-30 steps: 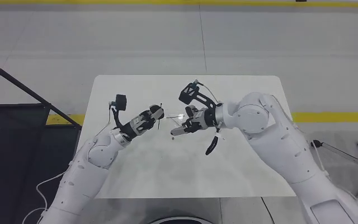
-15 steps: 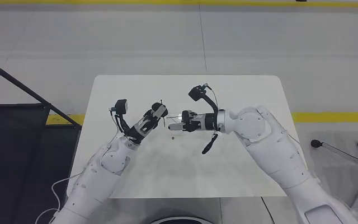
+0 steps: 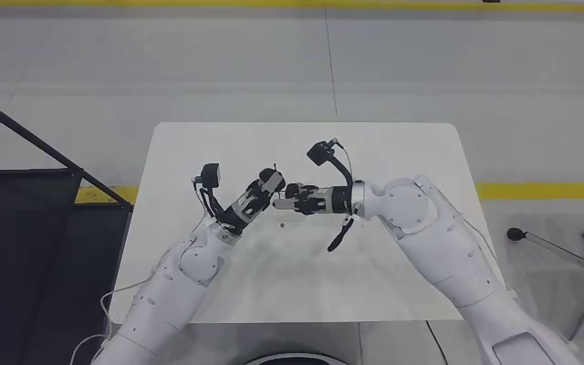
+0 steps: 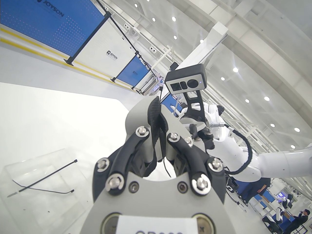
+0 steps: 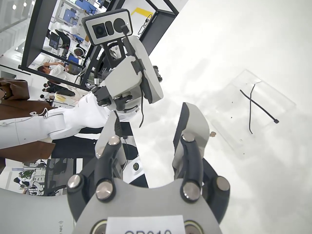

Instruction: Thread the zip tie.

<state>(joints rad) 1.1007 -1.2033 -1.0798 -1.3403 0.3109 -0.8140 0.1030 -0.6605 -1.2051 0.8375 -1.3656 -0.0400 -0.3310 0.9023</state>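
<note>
Clamping a black zip tie (image 5: pixel 142 110) between closed pads, the left pincer (image 4: pixel 158 113) hangs above the middle of the desk (image 3: pixel 411 274). Just beside it, the right pincer (image 5: pixel 151 115) gapes wide, holding nothing. Two more ties (image 5: pixel 252 101) lie crossed on a clear sheet (image 5: pixel 229 122) on the desk.

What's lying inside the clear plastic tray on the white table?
In the clear plastic tray: a straight black zip tie and a curved black zip tie, crossed; which lies on top is unclear. From above, the left gripper and right gripper cover most of it.
</note>
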